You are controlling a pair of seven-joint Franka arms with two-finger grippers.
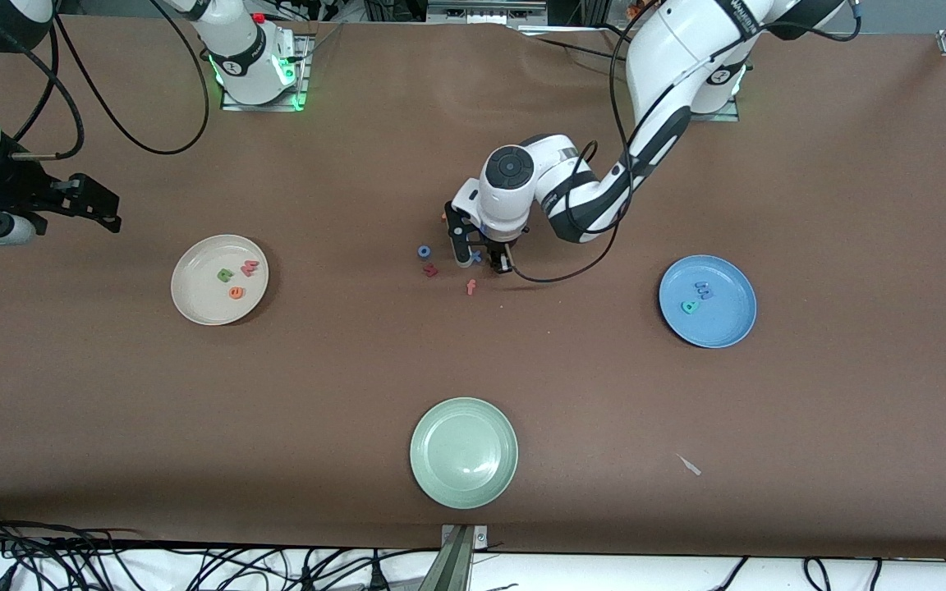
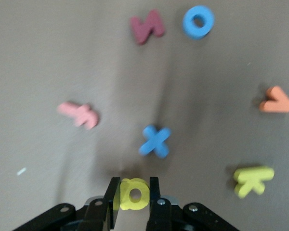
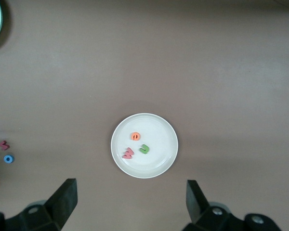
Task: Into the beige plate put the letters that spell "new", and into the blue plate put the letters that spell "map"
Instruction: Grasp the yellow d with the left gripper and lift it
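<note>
— Where do we find the yellow p [image 2: 134,194]?

— Between the fingers [image 2: 154,198] of the left gripper [image 1: 485,261], which have closed on it from both sides. We see it in the left wrist view, low over the loose letters at the middle of the table [image 1: 473,394].

— And the rest of "map"?

— The blue m [image 1: 703,290] and the teal a [image 1: 689,306] lie in the blue plate [image 1: 727,328], toward the left arm's end of the table, the a nearer the front camera than the m.

— What of "new"?

— We count all three in the beige plate [image 1: 194,304], toward the right arm's end: the green n [image 1: 226,276], the orange e [image 1: 236,292] and the pinkish-red w [image 1: 250,267].

— Which letters lie around the held one?

— A blue x [image 2: 155,141] just beside the gripper, a yellow k [image 2: 252,180], a pink f [image 2: 80,114], a dark red letter [image 2: 146,27], a blue o [image 2: 198,21] and an orange letter [image 2: 275,101].

— And the right gripper [image 3: 130,204]?

— It waits over the table's edge at the right arm's end, its jaws spread wide with nothing between them. A pale green plate [image 1: 463,452] sits nearest the front camera.
</note>
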